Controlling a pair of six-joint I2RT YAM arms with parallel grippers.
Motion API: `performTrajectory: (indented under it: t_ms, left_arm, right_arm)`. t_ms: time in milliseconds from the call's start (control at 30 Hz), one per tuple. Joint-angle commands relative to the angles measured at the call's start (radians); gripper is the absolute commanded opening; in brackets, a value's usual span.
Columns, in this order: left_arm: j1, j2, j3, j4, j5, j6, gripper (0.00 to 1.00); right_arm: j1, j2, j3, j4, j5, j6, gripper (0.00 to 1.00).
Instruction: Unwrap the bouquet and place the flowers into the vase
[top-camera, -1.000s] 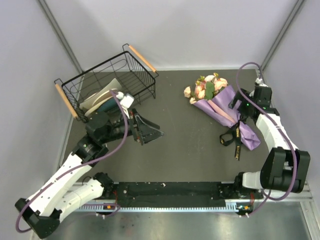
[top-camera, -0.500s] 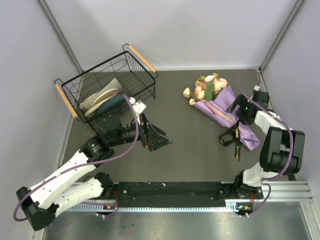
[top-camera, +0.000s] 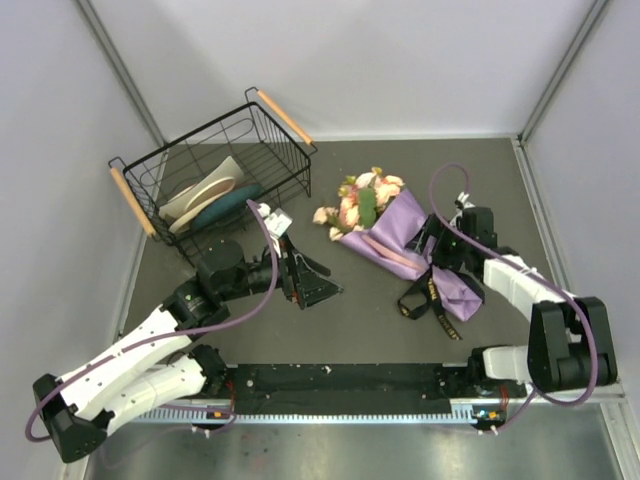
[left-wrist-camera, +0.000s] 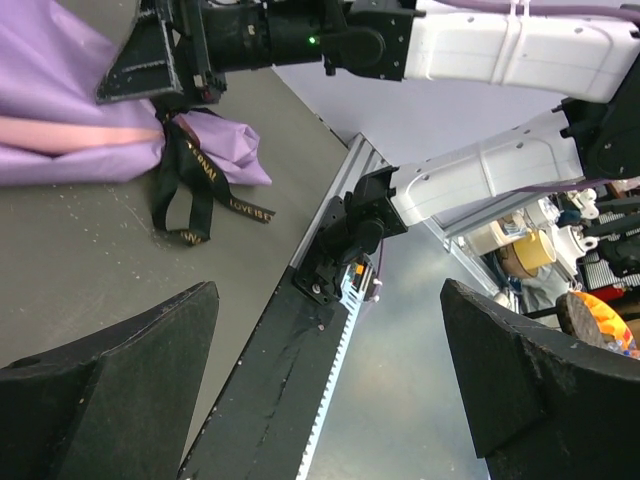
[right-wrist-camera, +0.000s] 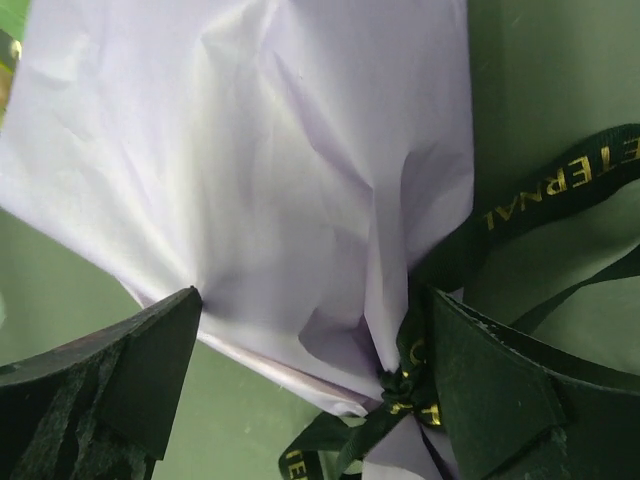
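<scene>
Gripping bouquet (top-camera: 385, 225) wrap with right claw (right-wrist-camera: 315, 330) beside black ribbon (right-wrist-camera: 560, 180) lettered "ETERNAL"; left claw (left-wrist-camera: 330, 330) gaping, empty, centre-left.

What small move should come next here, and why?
Probably bring the left gripper, its jaws open and empty, across to a loose tail of the black ribbon and pinch it. The bouquet is still tied, and the right gripper has its jaws around the paper neck beside the knot.
</scene>
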Motion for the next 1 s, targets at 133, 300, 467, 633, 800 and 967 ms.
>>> performTrajectory:
  t_ms: [133,300,467,633,800,967]
  left_arm:
    - [-0.029,0.046,-0.009,0.051,-0.040,0.000,0.96]
    - [-0.107,0.196,0.013,0.049,-0.118,0.017,0.87]
    - [-0.192,0.399,0.100,-0.060,-0.437,0.074,0.80]
    - [-0.190,0.616,0.249,-0.096,-0.552,0.115,0.77]
    - [-0.164,0.845,0.390,-0.120,-0.582,0.120,0.67]
    - [-0.108,0.968,0.409,-0.042,-0.526,0.086,0.67]
  right_arm:
    - [0.077,-0.202,-0.137,0.159,-0.179,0.230,0.92]
    - [0.079,-0.318,-0.030,-0.143,0.106,0.015,0.99]
    - [0.076,-0.361,0.018,-0.286,0.260,-0.011,0.99]
    - [0.067,-0.359,-0.023,-0.313,0.233,-0.008,0.99]
    - [0.065,-0.388,-0.078,-0.316,0.181,0.004,0.98]
    - [0.067,-0.422,-0.124,-0.308,0.122,0.040,0.98]
